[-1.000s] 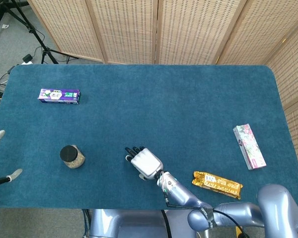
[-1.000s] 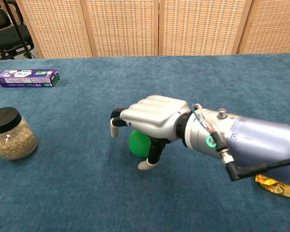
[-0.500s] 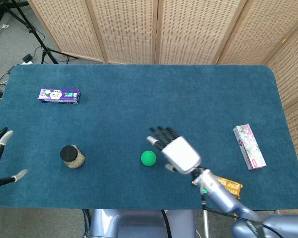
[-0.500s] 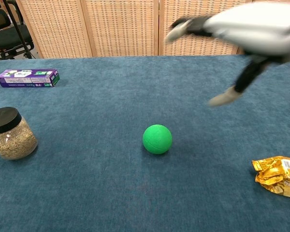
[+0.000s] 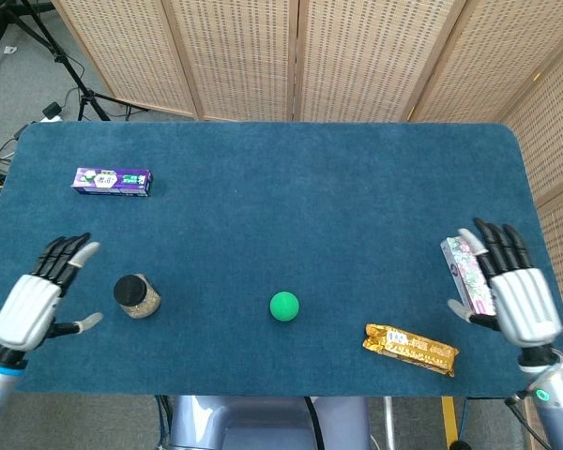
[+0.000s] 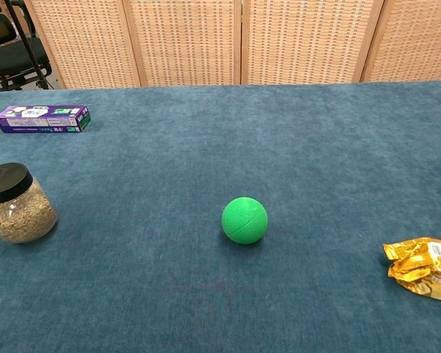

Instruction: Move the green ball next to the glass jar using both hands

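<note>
The green ball [image 5: 283,306] [image 6: 244,220] lies alone on the blue table near its front middle. The glass jar [image 5: 136,296] [image 6: 15,204], black-lidded and filled with grain, stands well to the ball's left. In the head view my left hand [image 5: 38,300] hovers left of the jar with fingers spread and nothing in it. My right hand [image 5: 514,286] hangs at the far right over the table edge, fingers spread and empty, partly covering a pink box. Neither hand shows in the chest view.
A purple box [image 5: 112,181] [image 6: 42,118] lies at the back left. A gold snack packet [image 5: 410,348] [image 6: 425,267] sits front right, and a pink flowered box [image 5: 467,275] lies beside my right hand. Wicker screens stand behind the table [image 5: 291,187].
My right hand let go of the ball and swung from the middle to the far right. The ball rolled slightly right. My left hand came in beside the jar.
</note>
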Motion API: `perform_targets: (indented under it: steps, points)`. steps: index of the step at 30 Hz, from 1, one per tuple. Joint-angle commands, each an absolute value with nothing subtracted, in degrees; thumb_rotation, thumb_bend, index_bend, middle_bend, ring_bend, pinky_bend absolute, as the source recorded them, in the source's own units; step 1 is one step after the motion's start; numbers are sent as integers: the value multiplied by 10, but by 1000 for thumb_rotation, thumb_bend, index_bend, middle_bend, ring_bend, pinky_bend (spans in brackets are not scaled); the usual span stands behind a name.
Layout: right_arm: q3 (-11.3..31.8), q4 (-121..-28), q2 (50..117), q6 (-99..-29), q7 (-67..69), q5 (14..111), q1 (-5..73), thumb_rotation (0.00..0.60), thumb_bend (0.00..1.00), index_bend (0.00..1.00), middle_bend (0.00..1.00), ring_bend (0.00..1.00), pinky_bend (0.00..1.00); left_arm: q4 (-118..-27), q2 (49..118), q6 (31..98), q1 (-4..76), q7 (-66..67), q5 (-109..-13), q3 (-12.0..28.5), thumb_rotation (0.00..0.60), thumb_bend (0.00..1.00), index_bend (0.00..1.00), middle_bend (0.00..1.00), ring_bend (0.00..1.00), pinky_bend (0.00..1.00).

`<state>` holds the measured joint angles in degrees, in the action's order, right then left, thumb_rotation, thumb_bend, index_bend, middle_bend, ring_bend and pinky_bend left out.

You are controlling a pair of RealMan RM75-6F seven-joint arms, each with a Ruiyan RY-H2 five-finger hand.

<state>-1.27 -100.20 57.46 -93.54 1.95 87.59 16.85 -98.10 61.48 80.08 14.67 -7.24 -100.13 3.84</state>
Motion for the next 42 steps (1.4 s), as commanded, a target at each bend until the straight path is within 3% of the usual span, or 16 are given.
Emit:
perform_targets:
  steps: [1,7,9,13,20,25,33,39,42]
  points:
    - [-23,-947,574,-974,111,866,112,600,0,0,0,0,0,-1013,636,735,208,-28,-1047,42,600,0,0,0,0,0]
    - [-16,-930,572,-977,155,877,99,600,0,0,0,0,0,-1043,685,644,261,64,-1045,45,600,0,0,0,0,0]
    - [-16,-933,566,-979,155,888,94,600,0,0,0,0,0,-1063,716,581,287,109,-1009,51,600,0,0,0,0,0]
    - [-15,-940,561,-975,148,898,88,600,0,0,0,0,0,-1076,758,517,318,194,-938,71,600,0,0,0,0,0]
    - [-12,-946,559,-965,138,914,83,600,0,0,0,0,0,-1048,833,458,371,295,-824,103,600,0,0,0,0,0]
    - [-8,-949,558,-962,131,920,79,600,0,0,0,0,0,-1001,893,443,415,349,-759,122,600,0,0,0,0,0]
    - [0,-950,556,-952,135,919,75,600,0,0,0,0,0,-942,957,449,453,402,-686,119,600,4,0,0,0,1]
    - [11,-943,560,-962,144,921,70,600,0,0,0,0,0,-893,1008,455,479,407,-650,120,600,7,71,3,11,124]
    - [16,-938,564,-958,143,920,69,600,0,0,0,0,0,-879,1021,465,487,404,-643,120,600,12,139,68,88,202]
